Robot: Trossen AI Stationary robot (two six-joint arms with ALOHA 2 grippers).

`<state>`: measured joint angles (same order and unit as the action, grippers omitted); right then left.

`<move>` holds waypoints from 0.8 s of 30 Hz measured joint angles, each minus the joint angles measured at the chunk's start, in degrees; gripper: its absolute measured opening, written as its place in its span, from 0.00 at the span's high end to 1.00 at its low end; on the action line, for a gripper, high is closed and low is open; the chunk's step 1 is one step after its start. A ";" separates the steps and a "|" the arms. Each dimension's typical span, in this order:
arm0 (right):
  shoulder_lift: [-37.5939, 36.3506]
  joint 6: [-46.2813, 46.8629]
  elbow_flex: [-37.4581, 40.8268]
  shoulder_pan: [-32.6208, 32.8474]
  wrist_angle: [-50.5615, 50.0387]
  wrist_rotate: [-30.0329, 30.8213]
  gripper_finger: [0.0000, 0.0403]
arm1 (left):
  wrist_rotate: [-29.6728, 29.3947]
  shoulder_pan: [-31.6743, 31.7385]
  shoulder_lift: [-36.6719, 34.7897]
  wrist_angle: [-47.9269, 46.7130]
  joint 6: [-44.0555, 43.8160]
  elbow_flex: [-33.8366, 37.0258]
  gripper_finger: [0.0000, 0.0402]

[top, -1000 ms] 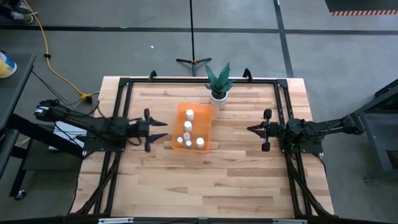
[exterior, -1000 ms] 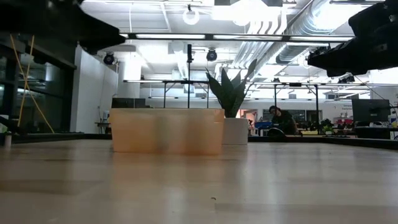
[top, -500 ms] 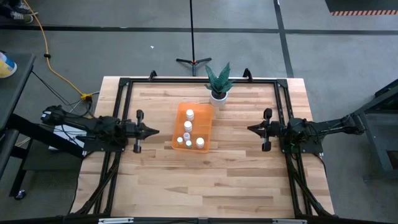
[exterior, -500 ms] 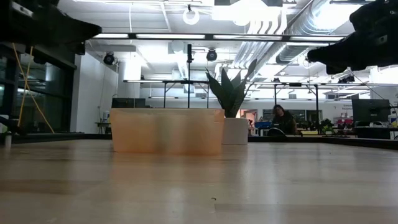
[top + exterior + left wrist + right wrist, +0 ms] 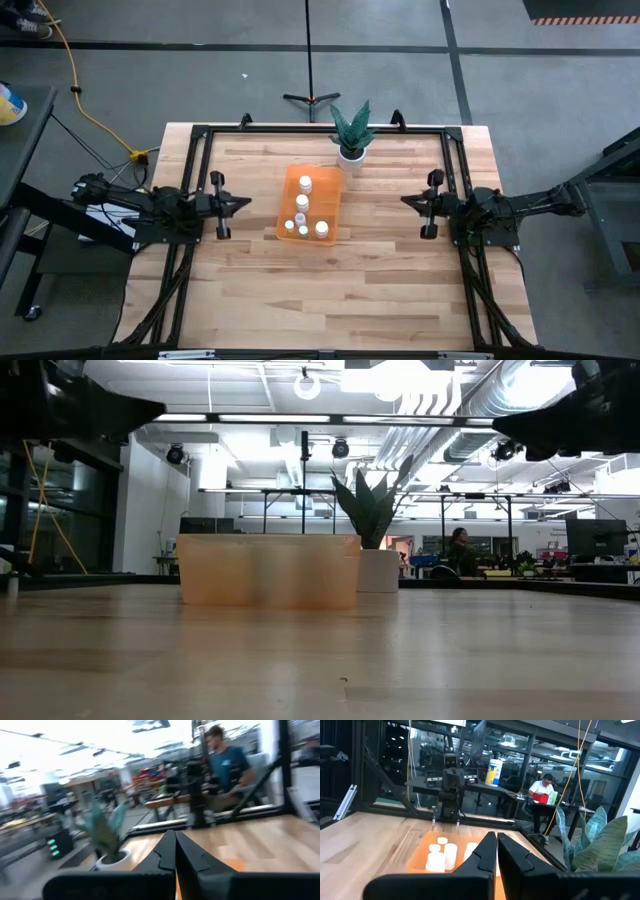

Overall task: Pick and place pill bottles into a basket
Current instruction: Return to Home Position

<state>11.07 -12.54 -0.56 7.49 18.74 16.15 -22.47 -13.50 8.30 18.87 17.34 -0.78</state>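
Observation:
The orange basket (image 5: 328, 190) rests on its flat bottom at the table's middle, and several white pill bottles (image 5: 301, 204) stand inside it. The low view shows its near wall (image 5: 268, 570); the right wrist view shows bottles (image 5: 443, 855) in it. My left gripper (image 5: 247, 203) hovers shut to the left of the basket, pointing at it, holding nothing. My right gripper (image 5: 404, 202) hovers shut to the right of the basket, also pointing at it and holding nothing. Both grippers are well above the tabletop (image 5: 160, 405) (image 5: 497, 422). Their closed fingertips show in the wrist views (image 5: 175, 851) (image 5: 496, 845).
A white pot with a green plant (image 5: 350, 150) stands just beyond the basket's far right corner. A black frame (image 5: 200, 135) runs around the table's edges. The near half of the tabletop (image 5: 320, 290) is bare wood. People sit in the room beyond (image 5: 542, 787).
My left gripper has shut with nothing between its fingers and drawn back from the basket toward the table's left edge, turning about its own axis. My right gripper has risen a little. The basket and bottles have stayed put.

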 joint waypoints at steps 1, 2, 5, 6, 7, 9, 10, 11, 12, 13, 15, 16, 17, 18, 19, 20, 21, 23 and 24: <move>0.00 -0.01 -0.02 0.00 -0.02 0.02 0.98 | -1.36 0.04 -0.34 -0.35 0.03 0.00 0.90; 0.00 0.00 -0.02 0.00 -0.02 -0.01 0.98 | -2.81 0.25 -0.67 -0.06 0.15 0.02 0.88; 0.00 -1.09 0.00 0.00 0.00 -0.33 0.98 | -0.27 2.54 -1.86 0.64 -1.29 0.02 0.90; 0.00 -1.51 0.00 -0.06 0.11 -1.10 0.98 | 2.31 3.65 -2.15 -0.25 -2.32 0.02 0.93; 0.00 -1.46 -0.01 -0.29 0.50 -1.66 0.98 | 4.67 4.81 -2.25 -1.89 -3.72 0.02 0.95; -0.02 0.05 -0.01 -1.34 0.72 -3.25 0.98 | 7.02 7.48 -2.19 -6.85 -7.82 0.02 0.95; -0.02 1.04 -0.02 -2.10 0.35 -4.48 0.98 | 7.59 8.74 -2.17 -9.57 -9.88 0.02 0.95; -0.02 1.93 -0.01 -3.04 -0.39 -6.24 0.98 | 8.64 9.89 -2.15 -11.65 -11.54 0.02 0.94; -0.02 2.55 0.00 -4.14 -1.18 -8.36 0.98 | 10.13 10.85 -2.15 -12.39 -12.63 0.02 0.92; 0.05 3.31 -0.02 -5.46 -1.65 -11.16 0.98 | 11.93 11.74 -2.18 -12.58 -13.07 0.02 0.90; 0.20 3.52 0.00 -8.54 -1.67 -17.38 0.99 | 14.52 13.35 -2.20 -12.44 -13.12 0.02 0.88; 0.22 3.87 0.00 -10.16 -1.31 -19.19 0.99 | 15.15 14.10 -2.23 -12.33 -13.14 0.04 0.89; 0.21 4.42 -0.01 -12.14 -0.90 -20.20 1.00 | 16.03 14.90 -2.36 -12.22 -13.14 0.04 0.90; 0.17 5.02 0.00 -13.99 -0.76 -20.98 1.00 | 17.07 15.69 -2.56 -12.24 -13.14 0.04 0.92; 0.17 6.00 0.00 -15.82 -0.92 -21.97 1.00 | 18.64 16.43 -2.58 -12.27 -13.19 0.04 0.94; 0.19 6.64 -0.01 -17.67 -1.82 -23.82 1.00 | 20.63 17.14 -2.59 -12.58 -13.33 0.04 0.95; 0.18 7.29 -0.02 -19.40 -3.14 -26.31 1.00 | 22.30 17.77 -2.59 -13.07 -13.45 0.04 0.95; 0.22 9.67 -0.02 -22.39 -4.94 -30.26 1.00 | 23.70 18.79 -2.53 -13.44 -13.80 0.04 0.94; 0.22 10.86 0.00 -23.60 -5.32 -31.38 1.00 | 23.73 19.20 -2.56 -13.52 -13.90 0.04 0.93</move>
<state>11.29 -1.68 -0.56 -16.11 13.42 -15.23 1.25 5.71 5.74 5.36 3.44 -0.73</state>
